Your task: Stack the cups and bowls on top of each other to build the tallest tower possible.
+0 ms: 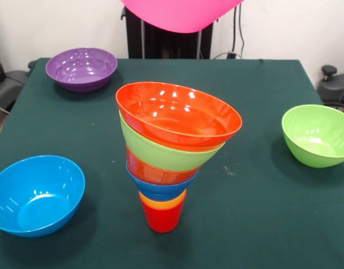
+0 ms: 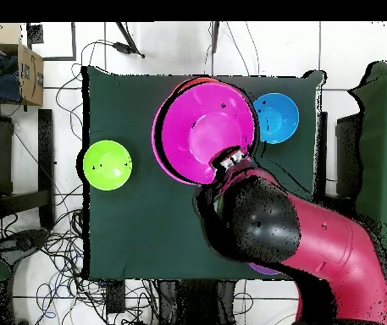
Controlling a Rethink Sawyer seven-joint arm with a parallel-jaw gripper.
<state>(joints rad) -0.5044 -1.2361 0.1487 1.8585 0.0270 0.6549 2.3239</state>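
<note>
**Ana:** While the front view runs, why does the funnel-shaped tower of glossy plastic cups and bowls (image 1: 174, 151) lean?

**Ben:** It stands mid-table on a narrow red tumbler (image 1: 162, 217); each piece above is wider, so the large orange-red bowl (image 1: 179, 115) on top tilts down to the right. The big pink plastic bowl (image 1: 180, 14) hangs above it at the top edge, probably the next storey. A purple bowl (image 1: 82, 68), a light blue bowl (image 1: 36, 193) and a lime green bowl (image 1: 317, 134) wait apart on the dark green table (image 1: 261, 185).

**Ana:** And overhead?

**Ben:** The pink bowl (image 2: 205, 129) covers the tower. The red arm (image 2: 315, 245) reaches to its rim, where the gripper (image 2: 229, 158) seems to carry it; the jaws are closed on the rim.

**Ana:** Any writing?

**Ben:** None readable.
</note>
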